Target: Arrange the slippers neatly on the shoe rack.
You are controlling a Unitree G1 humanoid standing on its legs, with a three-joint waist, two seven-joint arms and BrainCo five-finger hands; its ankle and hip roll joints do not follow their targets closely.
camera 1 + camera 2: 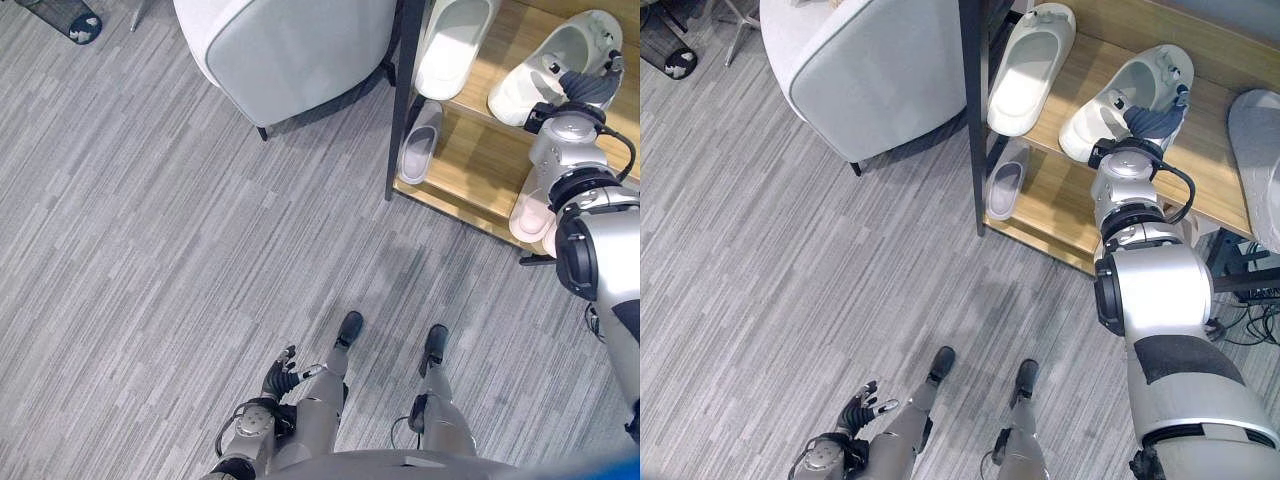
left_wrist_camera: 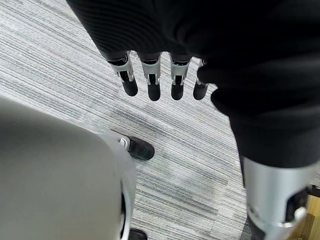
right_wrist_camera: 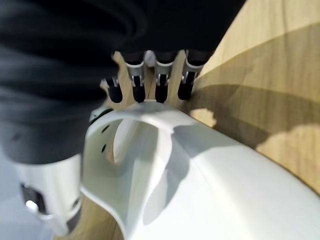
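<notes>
Two white slippers sit on the wooden shoe rack's (image 1: 480, 165) top shelf: one at the left (image 1: 455, 45), the other (image 1: 548, 70) to its right. My right hand (image 1: 590, 85) reaches onto the second one. In the right wrist view its straight fingers (image 3: 161, 92) are at that slipper's outer edge, with the thumb beside its wall. On the lower shelf lie a grey slipper (image 1: 420, 140) and a pink slipper (image 1: 528, 212), the pink one partly hidden by my right arm. My left hand (image 1: 280, 378) hangs open low by my side, its fingers (image 2: 152, 85) relaxed.
A grey armchair (image 1: 290, 50) stands on the striped carpet just left of the rack's black post (image 1: 402, 100). A dark mesh bin (image 1: 65, 15) is at the far left. A grey rounded object (image 1: 1260, 160) lies at the rack's right end.
</notes>
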